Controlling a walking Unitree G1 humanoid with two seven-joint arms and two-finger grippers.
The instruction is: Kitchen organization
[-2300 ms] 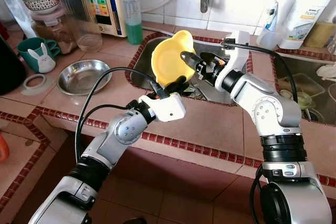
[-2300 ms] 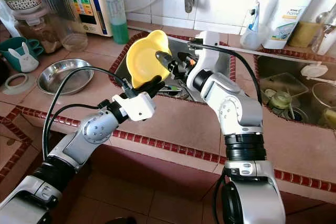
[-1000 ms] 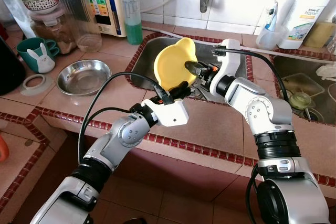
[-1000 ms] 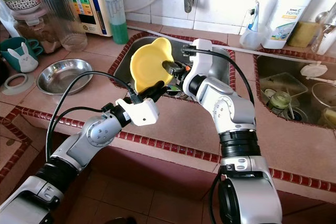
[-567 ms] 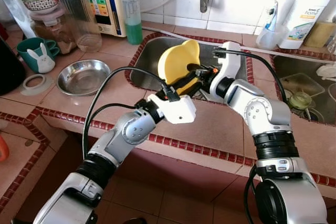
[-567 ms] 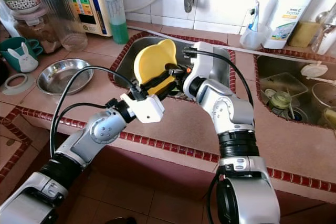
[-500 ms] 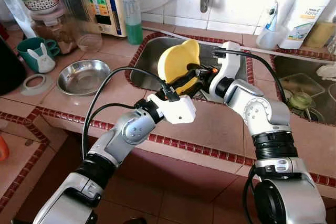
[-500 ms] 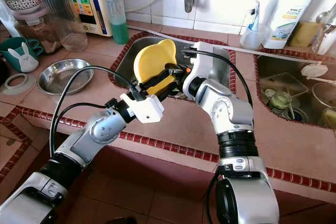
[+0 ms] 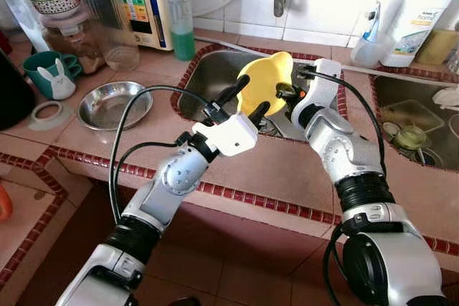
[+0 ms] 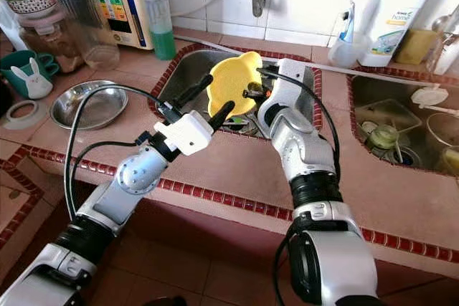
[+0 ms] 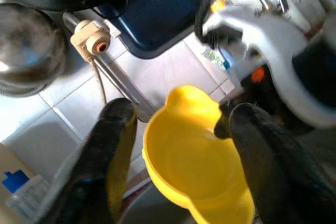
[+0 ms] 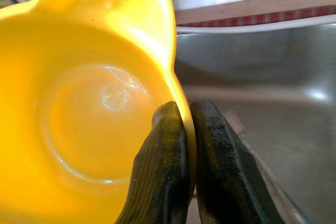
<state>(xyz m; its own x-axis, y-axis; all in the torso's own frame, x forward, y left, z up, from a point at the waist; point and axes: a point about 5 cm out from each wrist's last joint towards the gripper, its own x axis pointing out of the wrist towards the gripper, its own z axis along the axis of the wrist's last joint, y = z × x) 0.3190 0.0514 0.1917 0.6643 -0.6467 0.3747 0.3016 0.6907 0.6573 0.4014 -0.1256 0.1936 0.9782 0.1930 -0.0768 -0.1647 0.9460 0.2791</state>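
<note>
My left gripper (image 9: 246, 101) hangs over the counter edge (image 9: 287, 177), fingers apart, just short of the bowl (image 9: 264, 81). Beyond it, my right gripper (image 12: 188, 129) is clamped on the yellow bowl's rim, holding it tilted above the sink (image 9: 208, 77).

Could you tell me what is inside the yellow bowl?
Nothing: the yellow bowl looks empty, its inside bare. The right hand pinches its rim; a little of the inside behind the fingers is hidden.

Yellow bowl (image 9: 264, 82), green-liquid bottle (image 9: 180, 19), teal mug (image 9: 47, 71).
</note>
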